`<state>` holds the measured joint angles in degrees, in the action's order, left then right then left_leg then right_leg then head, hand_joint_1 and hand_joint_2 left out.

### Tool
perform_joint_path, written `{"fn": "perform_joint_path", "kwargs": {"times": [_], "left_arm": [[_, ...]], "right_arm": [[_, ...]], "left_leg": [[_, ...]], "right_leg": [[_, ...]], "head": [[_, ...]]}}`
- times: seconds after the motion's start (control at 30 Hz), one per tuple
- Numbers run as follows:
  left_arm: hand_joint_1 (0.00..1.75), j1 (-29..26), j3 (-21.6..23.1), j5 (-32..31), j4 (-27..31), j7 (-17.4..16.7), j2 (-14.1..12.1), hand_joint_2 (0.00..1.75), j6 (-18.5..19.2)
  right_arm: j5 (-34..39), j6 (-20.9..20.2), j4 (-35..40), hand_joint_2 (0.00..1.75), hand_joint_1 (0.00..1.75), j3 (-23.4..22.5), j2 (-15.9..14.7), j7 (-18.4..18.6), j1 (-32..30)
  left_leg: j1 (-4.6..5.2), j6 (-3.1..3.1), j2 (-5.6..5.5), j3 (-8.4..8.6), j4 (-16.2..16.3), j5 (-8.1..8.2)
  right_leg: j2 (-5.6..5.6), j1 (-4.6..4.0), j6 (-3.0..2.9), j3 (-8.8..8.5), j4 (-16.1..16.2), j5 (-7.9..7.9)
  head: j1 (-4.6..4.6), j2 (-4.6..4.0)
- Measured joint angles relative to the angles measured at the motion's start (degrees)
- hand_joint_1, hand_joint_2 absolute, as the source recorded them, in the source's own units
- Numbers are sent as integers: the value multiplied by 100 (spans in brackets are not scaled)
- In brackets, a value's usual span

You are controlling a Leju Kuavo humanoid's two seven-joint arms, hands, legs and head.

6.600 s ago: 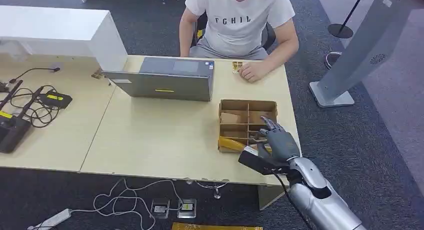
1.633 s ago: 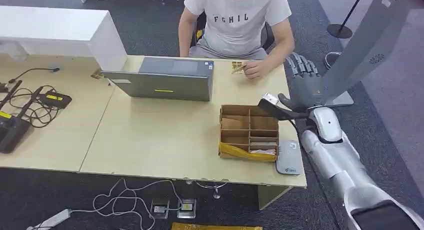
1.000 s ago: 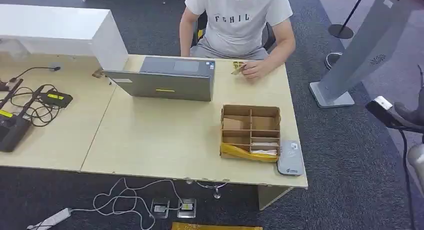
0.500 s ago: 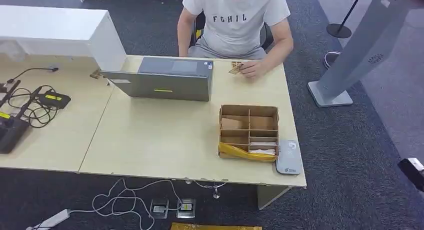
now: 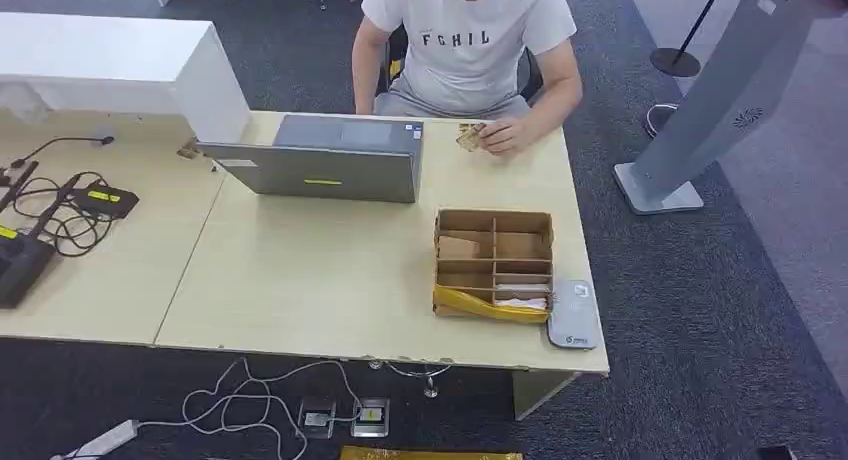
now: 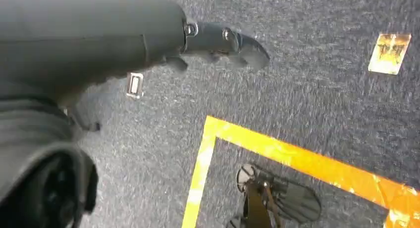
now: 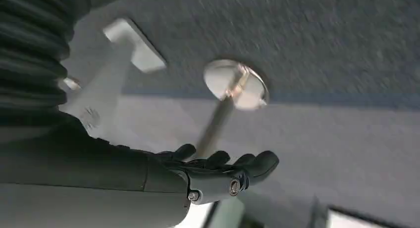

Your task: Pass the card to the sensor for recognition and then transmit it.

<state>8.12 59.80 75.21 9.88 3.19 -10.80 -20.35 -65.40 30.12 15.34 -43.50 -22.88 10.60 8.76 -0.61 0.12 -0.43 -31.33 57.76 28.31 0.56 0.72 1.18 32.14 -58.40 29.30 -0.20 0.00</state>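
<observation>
the right hand (image 7: 218,171) is seen in the right wrist view above grey floor, its dark fingers (image 7: 257,163) stretched out and slightly apart, with nothing held in them. beyond the fingertips, a round metal stand base (image 7: 236,84) with a pole is seen, blurred. the left hand (image 6: 218,42) is seen in the left wrist view over dark carpet (image 6: 317,104), its fingers extended with nothing gripped; a yellow tape line (image 6: 277,148) is laid on the carpet beneath it.

in the head view, the grey sensor (image 5: 573,314) is found flat on the desk (image 5: 300,270), toward 5 o'clock of the desktop, touching the right side of a cardboard divider box (image 5: 493,264). a card (image 5: 470,135) is held by the person's hand (image 5: 505,135) at 12 o'clock from the box, near the far desk edge; the person (image 5: 465,45) is seated behind the desk. a grey laptop (image 5: 330,160) is placed at 10 o'clock from the box. black cables and devices (image 5: 60,210) are spread at the desk's 9 o'clock end. how the card lies relative to either robot hand cannot be told.
</observation>
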Motion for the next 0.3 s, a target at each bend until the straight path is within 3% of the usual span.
{"fn": "perform_joint_path", "kwargs": {"times": [0.2,0.3], "left_arm": [[0,-4,-116,76,-2,3,0,0,470],[0,-1,-140,63,0,-271,11,0,483]], "right_arm": [[288,-256,-229,175,0,-808,578,494,-8],[604,-126,-304,175,0,-1185,907,386,-4]], "left_leg": [[-5,-9,21,10,-1,3],[-6,-10,20,10,-1,3]], "right_leg": [[-26,-5,-1,-5,0,0],[-27,-6,-2,-6,-1,0]], "head": [[0,0],[9,0]]}}
